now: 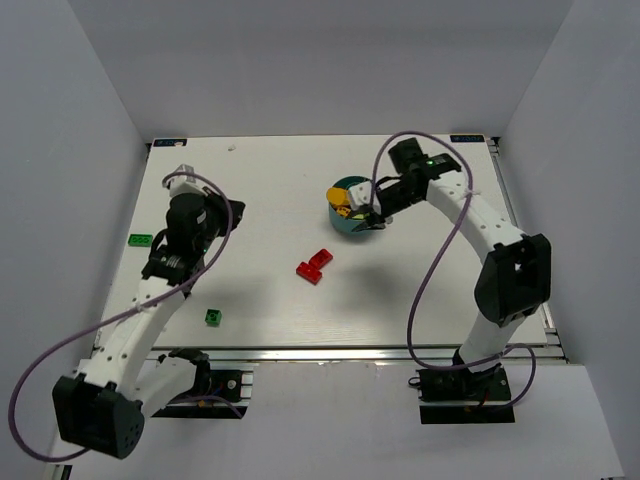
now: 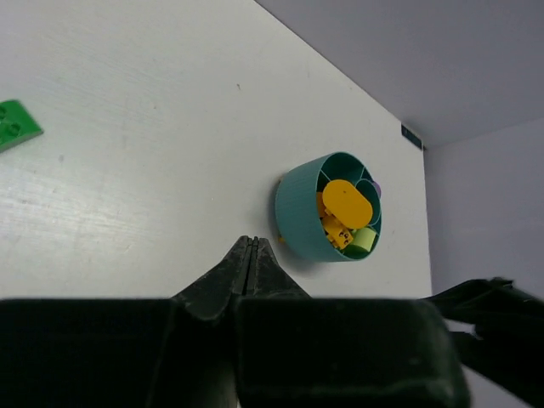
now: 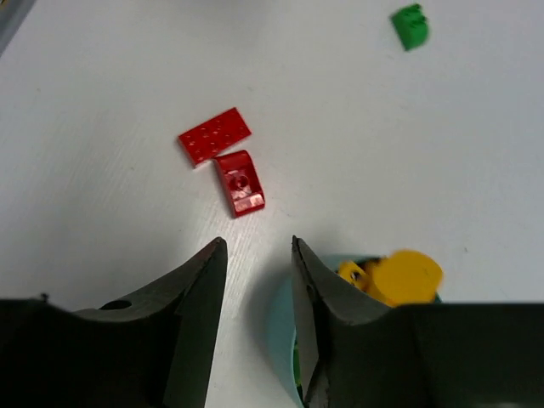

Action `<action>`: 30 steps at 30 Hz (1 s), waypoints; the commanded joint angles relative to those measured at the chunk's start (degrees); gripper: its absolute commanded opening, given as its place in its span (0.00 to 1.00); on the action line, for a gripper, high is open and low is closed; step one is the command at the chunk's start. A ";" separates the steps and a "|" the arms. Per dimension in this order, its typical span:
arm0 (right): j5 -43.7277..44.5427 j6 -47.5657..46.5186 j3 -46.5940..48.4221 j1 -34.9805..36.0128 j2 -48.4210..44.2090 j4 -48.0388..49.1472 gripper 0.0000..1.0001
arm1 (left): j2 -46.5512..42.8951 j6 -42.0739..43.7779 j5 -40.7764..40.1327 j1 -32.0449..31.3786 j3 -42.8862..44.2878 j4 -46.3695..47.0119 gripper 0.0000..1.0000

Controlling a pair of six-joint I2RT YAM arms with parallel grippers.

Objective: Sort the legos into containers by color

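The teal dish (image 1: 348, 208) stands right of the table's middle and holds yellow-orange legos (image 2: 348, 202), a lime green one (image 2: 364, 240) and a bit of purple (image 2: 375, 185). My right gripper (image 1: 375, 215) is open and empty at the dish's near rim (image 3: 285, 340), one finger (image 3: 327, 297) over the dish and the other outside it. Two red legos (image 1: 314, 266) lie on the table ahead of it, a flat plate (image 3: 214, 135) and a sloped brick (image 3: 240, 182). My left gripper (image 1: 232, 208) is shut and empty above the table, well left of the dish (image 2: 327, 208).
A green plate (image 1: 140, 240) lies near the left edge and is out of the left wrist view (image 2: 13, 123). A dark green brick (image 1: 214, 317) sits near the front edge and is out of the right wrist view (image 3: 410, 25). White walls enclose the table.
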 commanded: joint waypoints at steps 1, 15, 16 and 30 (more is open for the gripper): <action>6.11 -12.80 3.23 4.20 1.71 -8.59 0.42 | -6.84 -5.64 -7.31 0.52 -2.18 -9.90 0.08; 25.56 -12.63 -0.90 18.80 10.14 4.07 0.66 | -22.58 -13.73 -12.77 0.61 -6.23 -27.76 0.70; 26.25 -11.76 -0.20 19.24 11.12 4.33 0.66 | -23.11 -13.99 -12.68 0.61 -6.15 -29.07 0.71; 30.48 -9.81 9.30 20.65 24.13 3.37 0.65 | -26.81 -14.70 -11.36 0.61 -3.95 -36.38 0.71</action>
